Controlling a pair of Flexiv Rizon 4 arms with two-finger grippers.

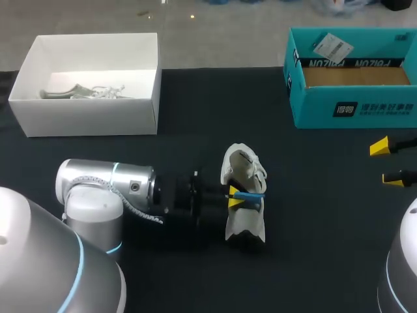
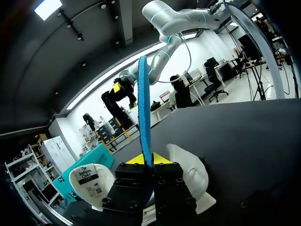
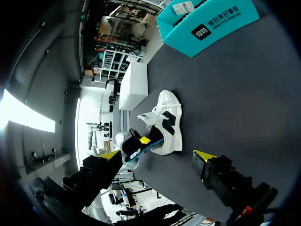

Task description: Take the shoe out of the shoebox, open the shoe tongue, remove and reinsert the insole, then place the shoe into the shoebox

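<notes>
At the lower left of the head view the left arm (image 1: 107,189) lies low across the black table (image 1: 326,261), reaching in toward the middle of the frame. Its left gripper (image 1: 235,197) is clamped on a thin blue insole (image 1: 253,194), one yellow tip on each face. Seen from that arm's own wrist, the insole (image 2: 144,103) stands edge-on, sticking straight out ahead of the closed fingers. The white shoe (image 1: 244,171) sits right there at the centre of the frame, on the table, well outside both boxes, with its length running up and down the picture. The insole crosses over its middle, and I cannot tell whether the far end touches the shoe. From the left wrist, the body of the shoe (image 2: 190,172) bulges out on one side of the gripper. On the other side a white flap with a printed label, the tongue (image 2: 91,181), is folded outward. At the right edge of the head view, a little farther up, the right gripper (image 1: 387,162) hangs with its two yellow tips spread apart, holding nothing, well apart from the shoe. From its wrist the shoe (image 3: 168,123) shows ahead between those spread fingers, with a black mark on its side. Farthest off, in the upper right corner, the teal shoebox (image 1: 352,107) stands open, its brown floor showing. In the upper left is a white box (image 1: 85,114), also open, with some pale thin bits in it that I cannot make out.
</notes>
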